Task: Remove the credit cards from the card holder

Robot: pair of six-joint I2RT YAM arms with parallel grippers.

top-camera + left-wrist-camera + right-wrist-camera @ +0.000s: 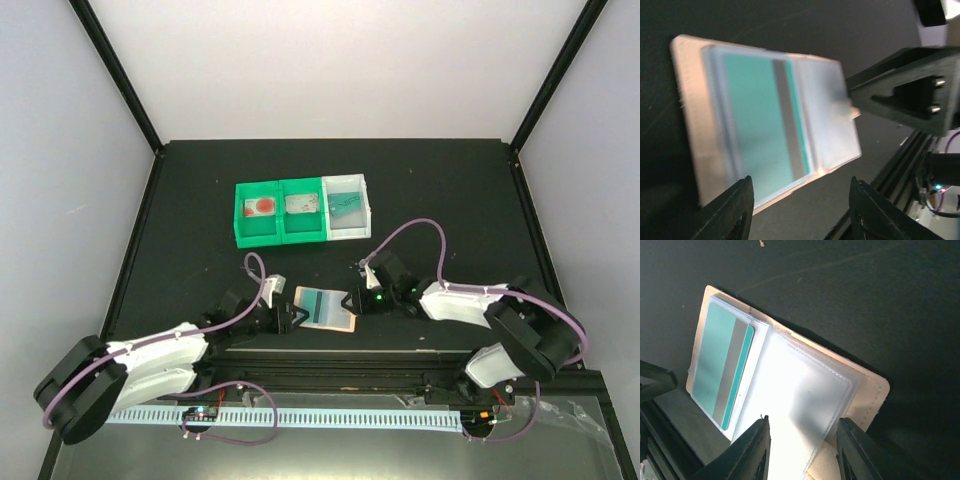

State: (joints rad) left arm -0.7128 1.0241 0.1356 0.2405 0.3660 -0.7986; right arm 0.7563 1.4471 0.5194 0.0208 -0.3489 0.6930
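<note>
**Top view.** The card holder (326, 308) lies open on the table (200, 230), just below the centre of the frame. The left gripper (291, 318) is at its left edge and the right gripper (352, 300) at its right edge. At upper centre stands the bin tray (262, 237), with a teal item in its white compartment.

**Left wrist view.** A teal credit card (757, 125) crossed by a grey stripe is seen inside a clear sleeve (825, 115). The fingers (735, 210) are spread wide at the bottom of the frame, and nothing is held.

**Right wrist view.** The fingers (754, 452) are likewise parted on either side of an empty sleeve at lower centre, and no grip is made.

**Handling.** The card is judged light, stiff and slick, and the sleeve thin and limp. The holder is expected to slide unless its tan cover is pinned. The card is best pinched across its thin faces at whichever edge lies nearest the sleeve mouth. Which side that is cannot be told.
</note>
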